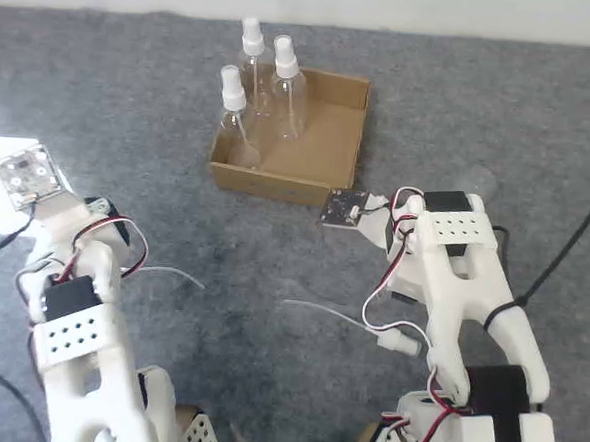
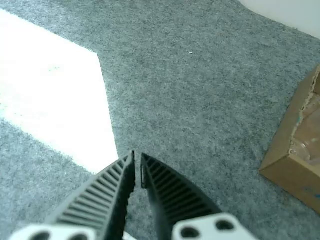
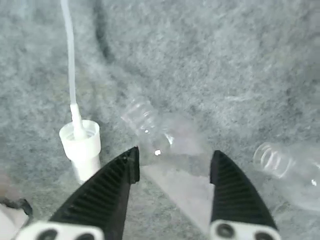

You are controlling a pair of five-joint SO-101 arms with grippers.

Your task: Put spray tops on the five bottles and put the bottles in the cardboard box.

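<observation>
Right hand (image 3: 174,152) part open over a capless clear bottle (image 3: 160,137) lying on its side, spray top (image 3: 80,142) just beside it; the bottle looks light, thin and slick, so pinch the stiffer neck gently; left hand (image 2: 137,162) is nearly closed and empty.

High view looks down on the bench (image 1: 132,101); wrist views sit close above it — the left shares the cardboard box (image 2: 295,172).
</observation>
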